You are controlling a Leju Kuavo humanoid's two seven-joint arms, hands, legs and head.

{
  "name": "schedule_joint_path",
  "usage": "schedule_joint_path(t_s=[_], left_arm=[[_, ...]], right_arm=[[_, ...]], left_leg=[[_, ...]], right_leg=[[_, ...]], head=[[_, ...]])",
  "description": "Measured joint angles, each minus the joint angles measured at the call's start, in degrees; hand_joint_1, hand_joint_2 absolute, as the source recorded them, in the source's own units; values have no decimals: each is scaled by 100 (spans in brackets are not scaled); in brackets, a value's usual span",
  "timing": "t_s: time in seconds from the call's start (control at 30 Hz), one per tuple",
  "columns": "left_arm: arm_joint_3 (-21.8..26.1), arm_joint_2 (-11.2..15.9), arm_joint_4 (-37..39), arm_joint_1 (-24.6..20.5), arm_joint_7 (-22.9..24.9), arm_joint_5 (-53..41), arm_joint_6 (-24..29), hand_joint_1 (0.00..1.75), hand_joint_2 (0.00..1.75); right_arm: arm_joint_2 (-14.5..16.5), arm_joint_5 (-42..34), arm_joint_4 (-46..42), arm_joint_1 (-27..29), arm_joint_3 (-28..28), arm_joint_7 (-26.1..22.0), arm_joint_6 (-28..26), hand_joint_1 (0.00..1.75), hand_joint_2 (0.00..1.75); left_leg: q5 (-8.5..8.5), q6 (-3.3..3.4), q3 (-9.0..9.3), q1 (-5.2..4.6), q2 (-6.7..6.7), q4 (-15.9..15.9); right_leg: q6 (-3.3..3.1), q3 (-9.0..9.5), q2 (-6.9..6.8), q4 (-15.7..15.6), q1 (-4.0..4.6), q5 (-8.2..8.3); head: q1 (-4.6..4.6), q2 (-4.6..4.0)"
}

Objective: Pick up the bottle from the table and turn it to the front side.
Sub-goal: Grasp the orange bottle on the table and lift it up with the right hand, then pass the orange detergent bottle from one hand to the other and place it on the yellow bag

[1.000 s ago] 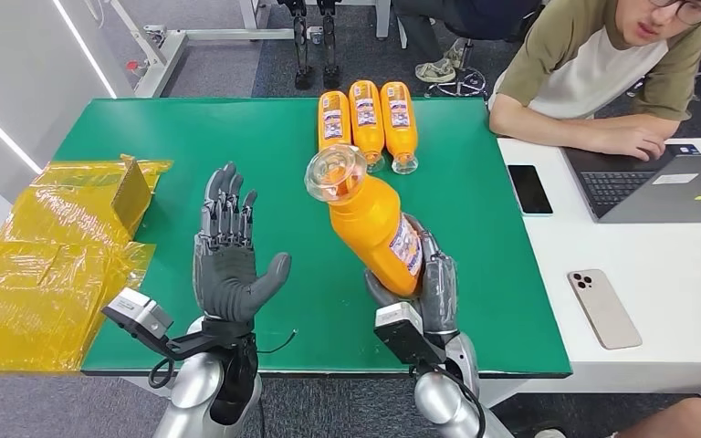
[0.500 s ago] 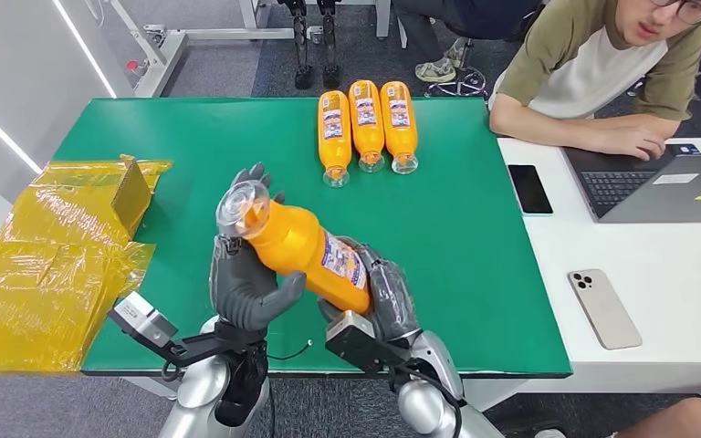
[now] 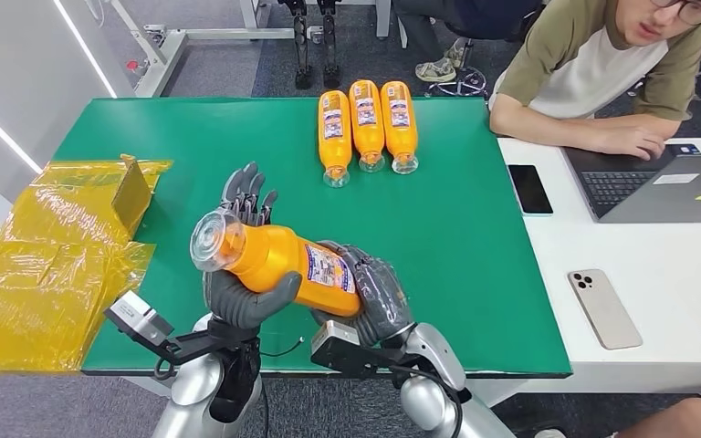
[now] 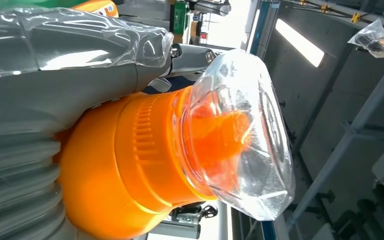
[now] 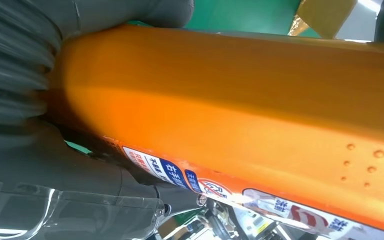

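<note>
Presently, item in hand: orange plastic bottle with clear domed cap and printed label (image 3: 278, 265), lifted off the green table mat (image 3: 475, 274), lying nearly level at lower centre of the head view, cap toward the left of the frame.
Right hand: grey robot right hand (image 3: 370, 297) wrapped round the base end of the bottle, fingers curled over the label; in its wrist view the orange body (image 5: 240, 100) crosses the frame with the label strip along the lower edge.
Left hand: grey robot left hand (image 3: 242, 283) cupped under the neck end, thumb closed up against the orange body, dark fingers (image 3: 248, 193) reaching past the cap and apart; whether it truly grips or merely supports, I cannot tell.
Cap end: clear dome (image 4: 235, 135) over an orange ribbed collar, seen close in the left wrist view.
Progress: pick-up done; label faces up toward the head camera, so the turn looks well advanced; the handover or setting down appears left.
Contents: bottle opaque orange; the fill cannot be judged.
Stock: three like orange bottles (image 3: 365, 123) lying side by side at upper centre, labels up, caps toward the robot.
Other: crumpled yellow plastic wrapping (image 3: 46, 265) at left edge, contents hidden.
</note>
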Motion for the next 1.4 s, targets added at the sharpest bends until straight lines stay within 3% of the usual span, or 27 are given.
schedule_joint_path(t_s=[0.03, 0.13, 0.17, 1.07, 1.1, 1.2, 1.23, 1.4], left_arm=[[7, 1, 0, 0, 8, -11, -11, 11, 175], [16, 1, 0, 1, 19, -20, -36, 139, 175], [18, 2, 0, 1, 19, -20, -44, 172, 175], [49, 31, -48, 64, 12, 103, -48, 175, 175], [49, 31, -48, 66, 12, 102, -48, 175, 175], [47, 24, -48, 66, 13, 97, -54, 175, 175], [46, 18, -48, 63, 13, 93, -55, 175, 175], [44, -13, -48, -18, 14, 95, 46, 175, 175]], right_arm=[[-13, 8, -2, -7, 0, 0, 17, 175, 175], [-48, 26, -9, -18, 1, 4, 39, 175, 175], [-60, 32, -10, -21, 1, 12, 46, 175, 175], [-271, 143, -96, 115, 7, 122, 112, 171, 175], [-272, 158, -106, 137, 7, 125, 67, 136, 175], [-269, 323, -186, 265, 1, 157, -246, 8, 175], [-263, 404, -224, 325, -3, 161, -396, 0, 175], [-109, -44, -465, 672, -60, -129, -991, 0, 175]], left_leg=[[0, 0, 0, 0, 0, 0], [0, 0, 0, 0, 0, 0], [0, 0, 0, 0, 0, 0], [0, 0, -2, 0, 2, 0], [0, 0, -2, 0, 1, 0], [0, 0, -3, 0, 1, 0], [0, 0, -3, 0, 1, 0], [-1, -1, -6, 0, 2, -1]], right_leg=[[0, 0, 0, 0, 0, 0], [0, 0, 0, 0, 0, 0], [0, 0, 0, 0, 0, 0], [0, -6, 2, 0, 0, 0], [0, -6, 2, 0, 0, 0], [0, -6, 1, 0, 0, 0], [0, -6, 1, 0, 0, 0], [-1, -9, 2, 0, 0, -1]], head=[[0, 0], [0, 0], [0, 0], [0, -1], [0, -1], [-1, 0], [-1, -1], [-1, 0]])
